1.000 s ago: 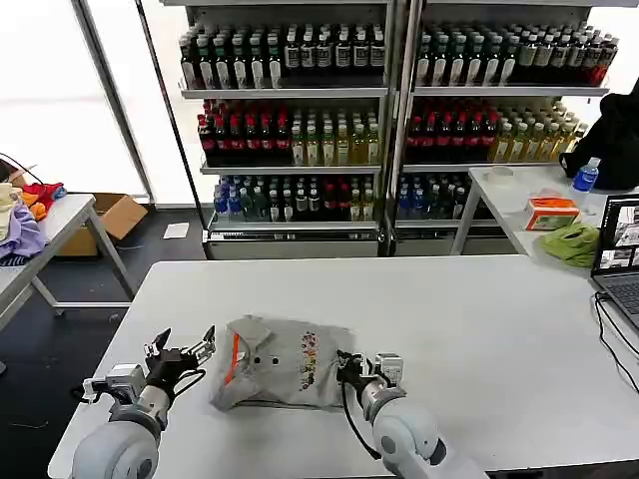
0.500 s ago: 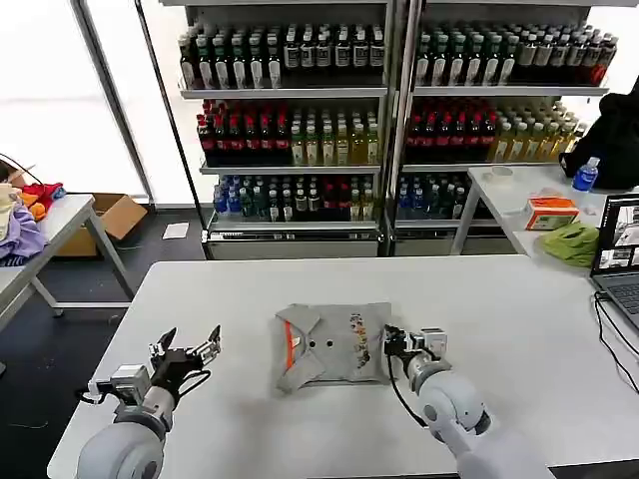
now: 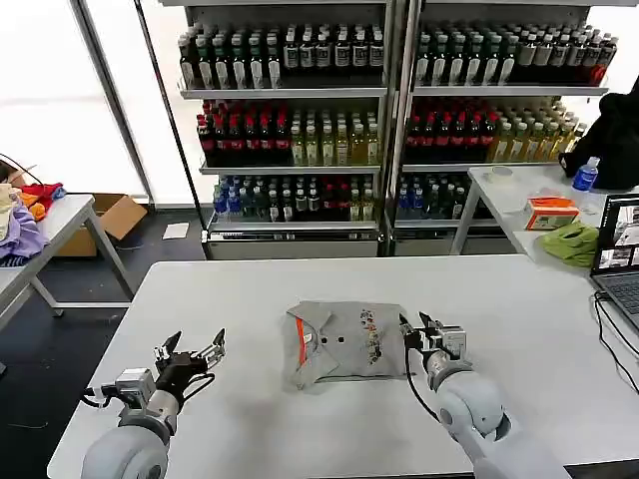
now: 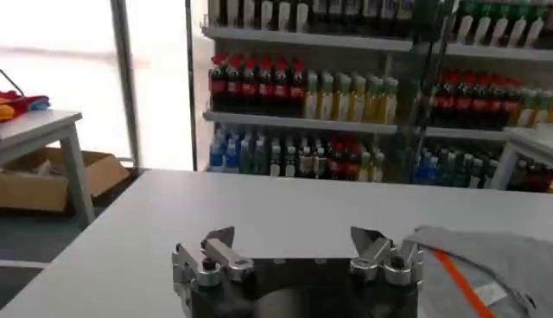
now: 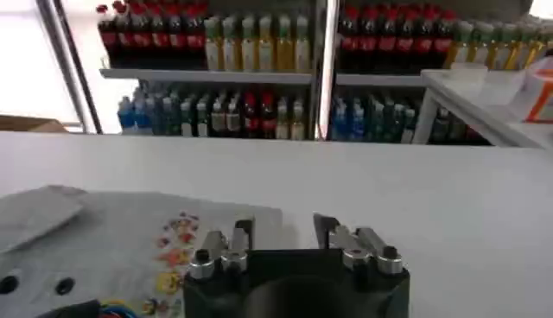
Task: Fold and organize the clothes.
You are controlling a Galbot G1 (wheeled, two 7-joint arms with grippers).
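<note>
A folded light grey T-shirt lies in the middle of the white table, its multicoloured print toward my right and its orange neck label toward my left. My right gripper sits low at the shirt's right edge. In the right wrist view its fingers stand apart, one over the T-shirt's border, with bare table showing between them. My left gripper hovers open to the left of the shirt, well apart from it. In the left wrist view, the left gripper holds nothing and the T-shirt lies off to one side.
A laptop with cables occupies the table's right edge. A side table behind it carries a lime-green cloth and an orange box. Coloured garments lie on a left side table. Bottle shelves stand behind.
The shirt has slid to the right and farther back across the table along with my right gripper. My left gripper has stayed near the front left, shifting slightly.
</note>
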